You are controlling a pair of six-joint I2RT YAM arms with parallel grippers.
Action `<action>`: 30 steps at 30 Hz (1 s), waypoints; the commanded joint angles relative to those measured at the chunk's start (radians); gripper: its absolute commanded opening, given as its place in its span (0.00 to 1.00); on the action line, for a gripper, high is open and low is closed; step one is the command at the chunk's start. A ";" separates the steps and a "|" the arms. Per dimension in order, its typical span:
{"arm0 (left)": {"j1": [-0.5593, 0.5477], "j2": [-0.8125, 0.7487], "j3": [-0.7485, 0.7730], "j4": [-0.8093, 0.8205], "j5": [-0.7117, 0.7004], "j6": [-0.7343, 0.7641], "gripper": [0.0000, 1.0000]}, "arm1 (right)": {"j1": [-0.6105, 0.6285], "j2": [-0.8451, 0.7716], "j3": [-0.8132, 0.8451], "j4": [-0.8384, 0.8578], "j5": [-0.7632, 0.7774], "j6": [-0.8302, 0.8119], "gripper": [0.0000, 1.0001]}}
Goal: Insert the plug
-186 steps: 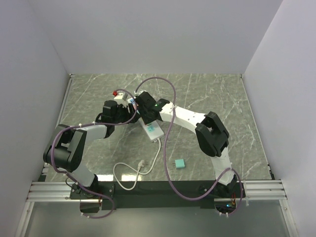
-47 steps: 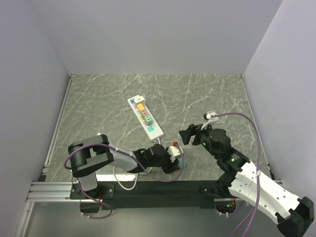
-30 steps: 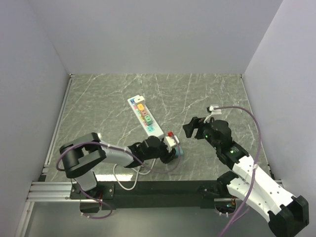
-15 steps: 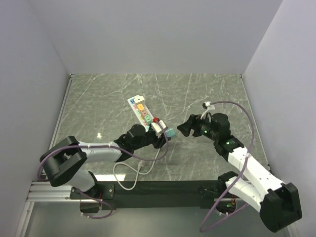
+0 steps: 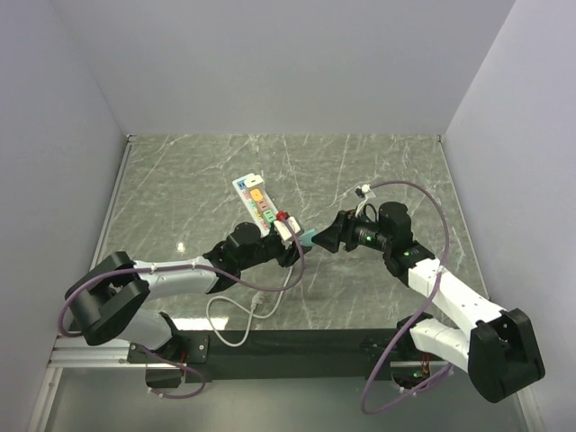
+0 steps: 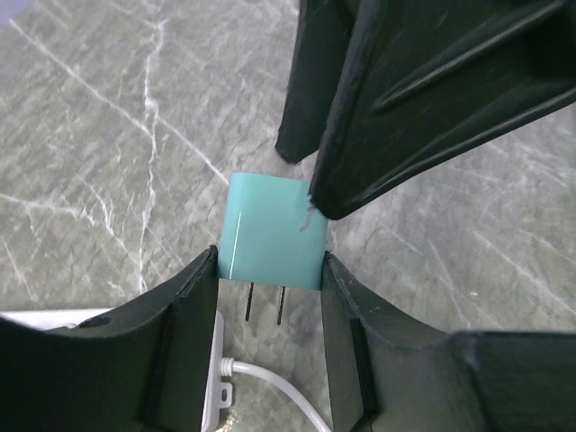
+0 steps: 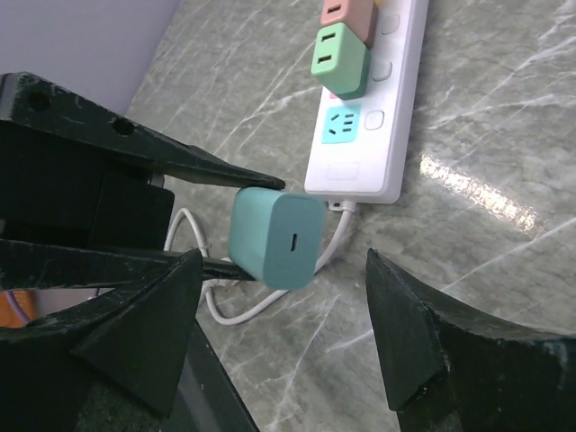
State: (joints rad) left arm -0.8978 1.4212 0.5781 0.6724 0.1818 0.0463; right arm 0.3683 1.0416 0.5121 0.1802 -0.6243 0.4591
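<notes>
Over the last couple of seconds the left gripper (image 5: 290, 236) has lifted the teal plug (image 5: 307, 238) off the near table (image 5: 378, 171). It has carried it to just right of the power strip (image 5: 255, 200), at its near end, and stays clamped on the plug's sides. The prongs (image 6: 264, 304) point back at its wrist. The right gripper (image 5: 328, 236) has swung in, jaws spread wide, gripping nothing. Likely a handover before the free blue socket (image 7: 343, 123).

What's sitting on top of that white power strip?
A green adapter and a pink adapter are plugged into the power strip, with a bare blue socket nearer its cord. Overhead, an orange one sits farther along. The sockets beneath those adapters are covered.
</notes>
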 commanded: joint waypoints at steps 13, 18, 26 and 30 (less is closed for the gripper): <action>0.002 -0.062 0.029 0.065 0.088 0.013 0.09 | -0.005 0.029 0.013 0.151 -0.071 0.065 0.72; 0.002 -0.048 0.043 0.064 0.087 0.020 0.09 | -0.003 0.058 0.005 0.176 -0.087 0.090 0.69; 0.002 -0.034 0.054 0.058 0.079 0.020 0.09 | -0.003 0.064 -0.001 0.168 -0.098 0.090 0.63; 0.003 -0.033 0.055 0.053 0.065 0.023 0.09 | -0.003 0.067 0.002 0.176 -0.132 0.093 0.50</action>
State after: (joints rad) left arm -0.8970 1.3891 0.5915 0.6838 0.2420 0.0486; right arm 0.3683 1.1107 0.5083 0.3065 -0.7170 0.5507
